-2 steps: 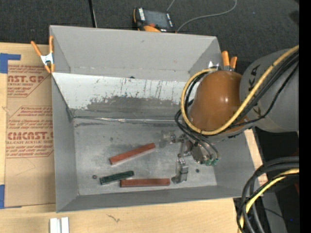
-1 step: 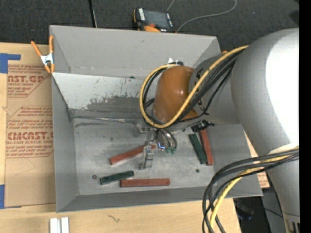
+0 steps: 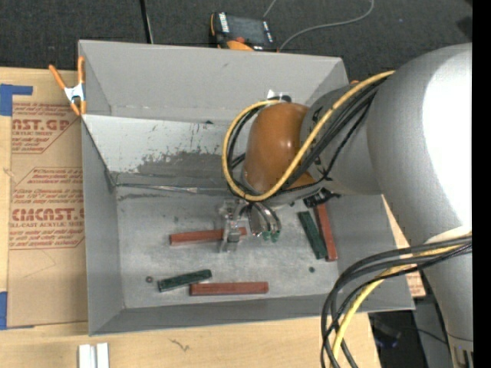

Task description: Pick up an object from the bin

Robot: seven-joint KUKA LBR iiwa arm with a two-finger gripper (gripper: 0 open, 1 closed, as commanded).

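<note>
Front wall: a dark green stick (image 3: 184,280) and the front red-brown stick (image 3: 229,287) lie flat, just beside each other, apart from the pincer.
Mid floor: the middle red-brown stick (image 3: 193,238) lies flat across the bin (image 3: 100,228), its right end at the pincer.
Pincer (image 3: 232,232): low over that end; wide or narrow, I cannot tell.
Doing it well: I'd grip nearer the stick's middle, across its narrow width, since an end grip may let it swing.
Right side: a green and red pair (image 3: 318,234), near the arm.
</note>
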